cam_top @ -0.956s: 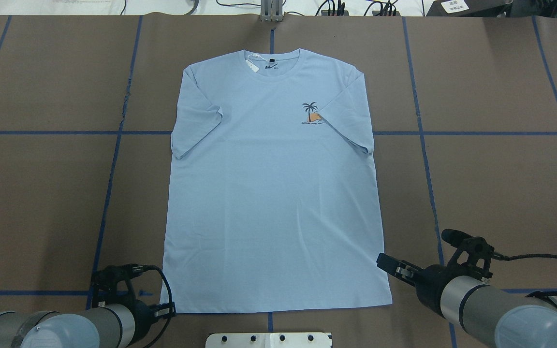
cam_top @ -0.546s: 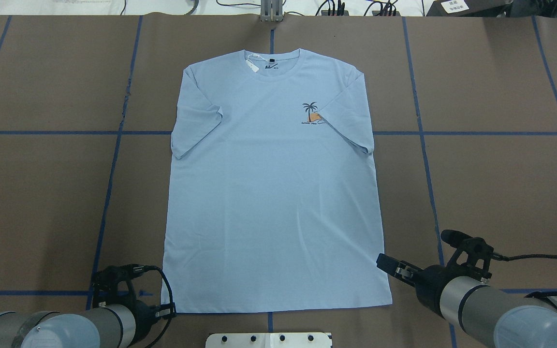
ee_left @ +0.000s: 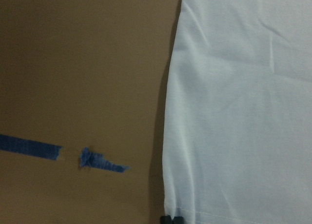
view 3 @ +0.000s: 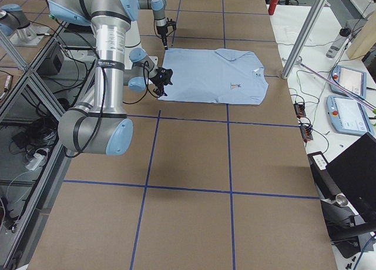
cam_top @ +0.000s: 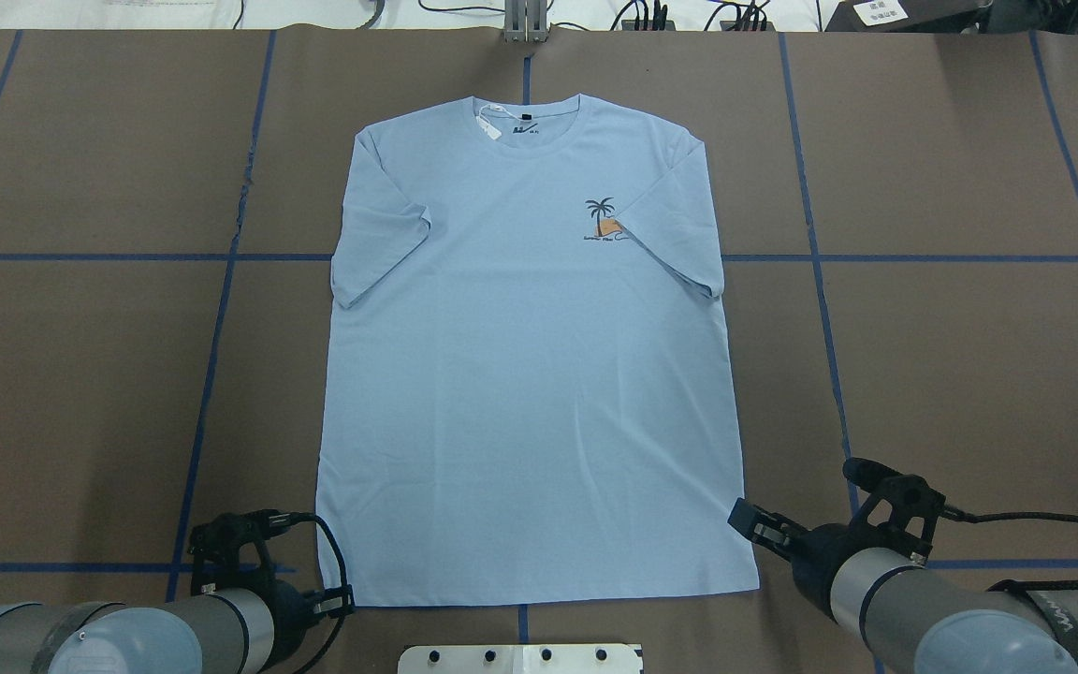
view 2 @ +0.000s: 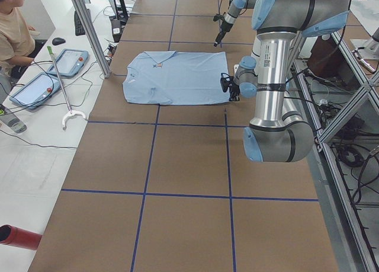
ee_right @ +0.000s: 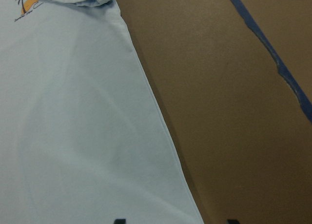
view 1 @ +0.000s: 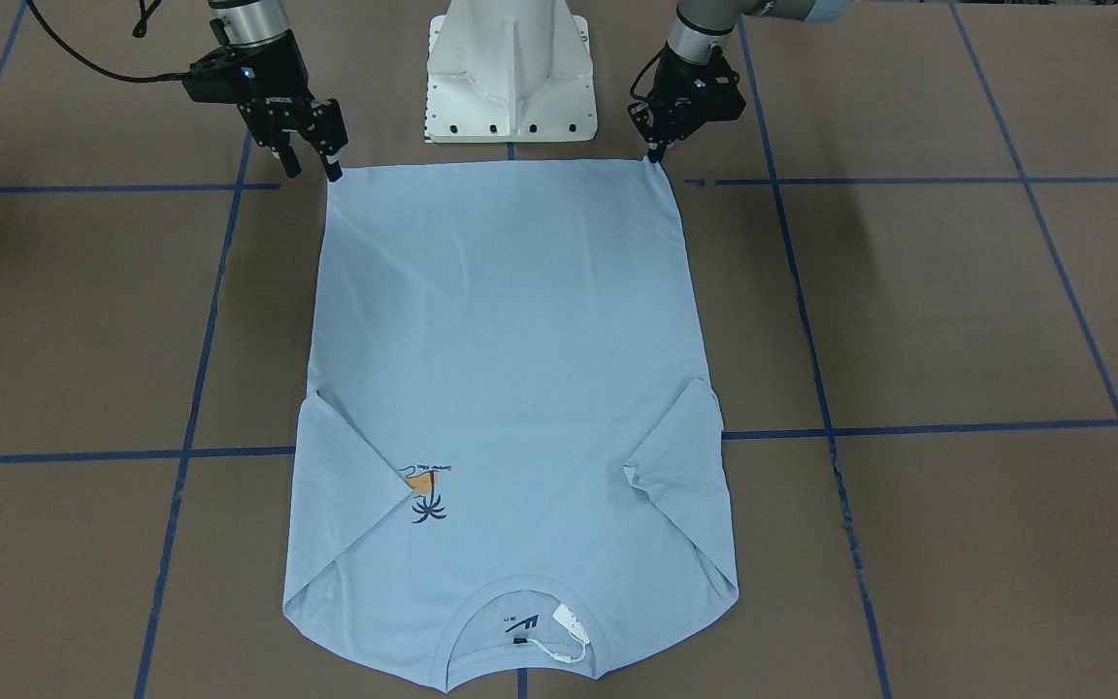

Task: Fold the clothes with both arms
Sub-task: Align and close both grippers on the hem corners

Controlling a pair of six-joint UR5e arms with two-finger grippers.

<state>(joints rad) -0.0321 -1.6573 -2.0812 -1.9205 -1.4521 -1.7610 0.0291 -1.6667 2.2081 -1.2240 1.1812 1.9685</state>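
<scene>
R jaws spread open, w/ tips straddling the near-right hem corner of the light blue T-shirt (cam_top: 530,374). L jaws closed together at the near-left hem corner (can't tell if cloth's pinched). Shirt lies flat, print (cam_top: 601,217) up, mid brown worktop (cam_top: 951,374), collar (cam_top: 530,153) far from robot, both sleeves folded inward.
</scene>
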